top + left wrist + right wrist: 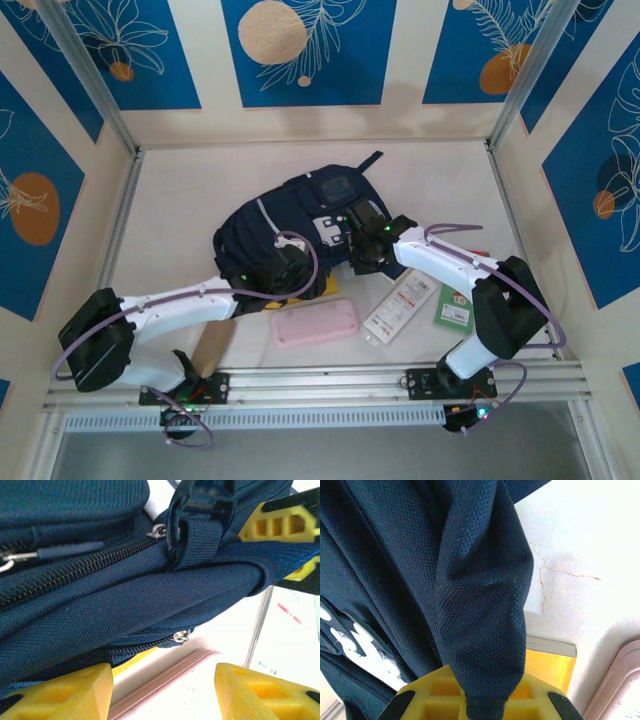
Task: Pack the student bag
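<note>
The student bag (295,222), navy with white patches, lies flat in the middle of the table. My right gripper (362,246) is at its right near corner, shut on a pinched fold of the bag's fabric (485,630); the fold hangs out of the yellow fingers (430,692). My left gripper (284,268) is at the bag's near edge, open, with nothing between its fingers (60,690). In the left wrist view the bag (125,595) sits just ahead of that gripper (162,680), with a zip pull (181,637) low on its side.
A pink case (315,322) lies just near of the bag, with white packets (400,305) and a green card (455,305) to its right. A flat yellow thing (550,662) pokes out from under the bag. A tan tube (210,350) lies by the left arm's base.
</note>
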You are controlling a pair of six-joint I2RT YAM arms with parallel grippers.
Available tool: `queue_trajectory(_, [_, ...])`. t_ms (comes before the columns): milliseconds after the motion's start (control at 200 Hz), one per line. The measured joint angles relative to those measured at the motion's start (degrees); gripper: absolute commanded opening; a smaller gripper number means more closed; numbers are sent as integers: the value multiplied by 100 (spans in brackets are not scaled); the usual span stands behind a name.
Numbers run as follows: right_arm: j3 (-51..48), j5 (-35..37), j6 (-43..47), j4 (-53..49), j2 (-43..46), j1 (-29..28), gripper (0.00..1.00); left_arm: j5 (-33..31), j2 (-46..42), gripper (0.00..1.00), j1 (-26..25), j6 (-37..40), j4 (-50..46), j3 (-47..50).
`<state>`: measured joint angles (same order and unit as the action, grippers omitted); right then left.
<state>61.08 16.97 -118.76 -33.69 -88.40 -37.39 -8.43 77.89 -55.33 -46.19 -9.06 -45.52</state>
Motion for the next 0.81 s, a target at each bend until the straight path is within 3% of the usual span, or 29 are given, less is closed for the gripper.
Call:
queue_trajectory(370, [0, 0, 0, -2, 0, 0, 0, 138, 39, 53, -96, 24, 70, 44])
queue_trajectory(600, [0, -2, 0, 0, 0, 0, 0, 243, 433, 58, -122, 109, 186, 35])
queue_trajectory(805, [0, -2, 0, 11, 0, 0, 0, 192, 883, 55, -129, 162, 269, -129])
